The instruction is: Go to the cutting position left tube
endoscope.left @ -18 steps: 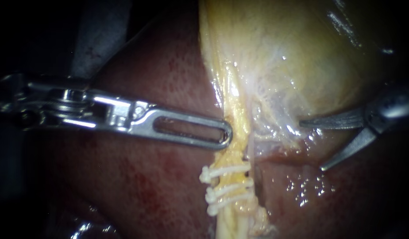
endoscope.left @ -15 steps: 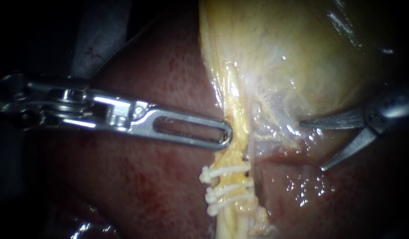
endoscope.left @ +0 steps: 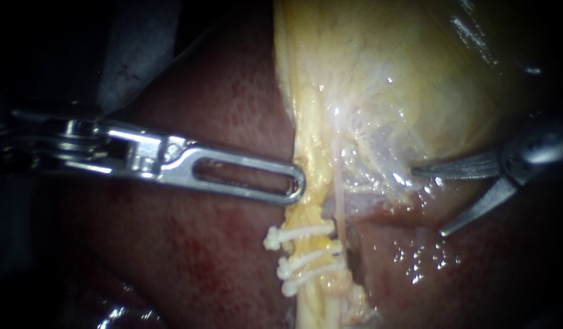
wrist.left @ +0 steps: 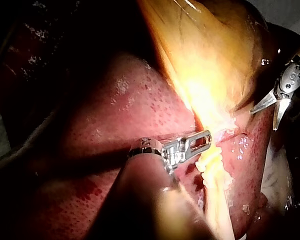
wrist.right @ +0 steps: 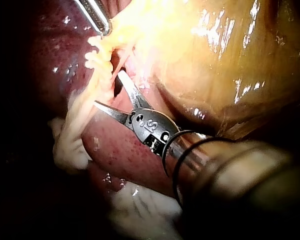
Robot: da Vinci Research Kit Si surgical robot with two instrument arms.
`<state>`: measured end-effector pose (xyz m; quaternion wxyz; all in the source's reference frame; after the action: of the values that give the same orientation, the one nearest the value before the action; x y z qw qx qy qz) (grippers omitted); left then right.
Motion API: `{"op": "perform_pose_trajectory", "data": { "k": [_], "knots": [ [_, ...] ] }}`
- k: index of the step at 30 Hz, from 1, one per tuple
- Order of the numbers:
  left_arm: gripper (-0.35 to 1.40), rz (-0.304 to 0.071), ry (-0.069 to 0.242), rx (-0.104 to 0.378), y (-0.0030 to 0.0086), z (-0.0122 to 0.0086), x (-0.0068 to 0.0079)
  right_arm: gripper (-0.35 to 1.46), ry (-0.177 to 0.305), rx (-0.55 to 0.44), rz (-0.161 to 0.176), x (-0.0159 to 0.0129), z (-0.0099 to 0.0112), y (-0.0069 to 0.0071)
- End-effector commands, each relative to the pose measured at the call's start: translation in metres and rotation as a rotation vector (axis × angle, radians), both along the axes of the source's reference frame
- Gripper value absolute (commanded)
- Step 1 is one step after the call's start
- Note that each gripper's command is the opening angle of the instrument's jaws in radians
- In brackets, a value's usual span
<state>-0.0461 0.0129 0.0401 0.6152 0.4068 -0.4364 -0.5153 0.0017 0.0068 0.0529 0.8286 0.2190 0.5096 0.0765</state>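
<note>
Shows, at the left edge of the endoscope view, the left instrument (endoscope.left: 295,184) reaching level across the dark red liver (endoscope.left: 190,262) towards the centre; has its slotted jaws pressed together on the left tube (endoscope.left: 311,210), pinching that yellow strand from its left side just above the clips; places the left tube at centre, running from the gallbladder (endoscope.left: 403,73) at upper centre down to the bottom edge; crosses it, below centre, with three white clips (endoscope.left: 307,261) stacked close together, knobbed ends sticking out to the left; sets a thin pale tube (endoscope.left: 339,210) just beside the strand on its right; further right, shows the right instrument (endoscope.left: 429,201) entering from the right edge; holds its two narrow blades wide apart with nothing between them, upper tip over the gallbladder's wet membrane, lower tip over the liver, both well apart from the left tube.

From the left wrist, gives the left instrument (wrist.left: 205,136) closed at the strand, clips (wrist.left: 210,160) just beside its tip, right instrument (wrist.left: 265,119) beyond with blades spread.

From the right wrist, brings the spread blades of the right instrument (wrist.right: 110,92) near the left tube (wrist.right: 97,82); cannot tell whether touching; puts the left instrument (wrist.right: 104,24) ahead of them, on the same strand.
</note>
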Motion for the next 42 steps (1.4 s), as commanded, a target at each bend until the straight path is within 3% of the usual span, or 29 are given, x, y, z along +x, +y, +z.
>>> {"op": "perform_pose_trajectory", "data": {
  "k": [1,12,32,42],
  "knots": [
    [-0.35,-0.005,-0.004,0.002,0.0001,-0.0002,0.0001,1.24,-0.001,0.0,0.001,0.0,0.0,0.0],
    [-0.35,-0.019,-0.006,0.006,0.001,-0.0014,0.0014,1.22,-0.001,-0.001,0.001,0.0001,0.0001,0.0],
    [-0.35,-0.03,-0.005,0.008,0.0013,-0.0023,0.0029,1.18,-0.003,-0.012,0.004,0.0013,0.0007,-0.0007],
    [-0.35,-0.031,-0.005,0.008,0.0014,-0.0023,0.0028,1.18,-0.046,0.084,0.054,0.0027,0.0009,-0.0006]
  ]
}}
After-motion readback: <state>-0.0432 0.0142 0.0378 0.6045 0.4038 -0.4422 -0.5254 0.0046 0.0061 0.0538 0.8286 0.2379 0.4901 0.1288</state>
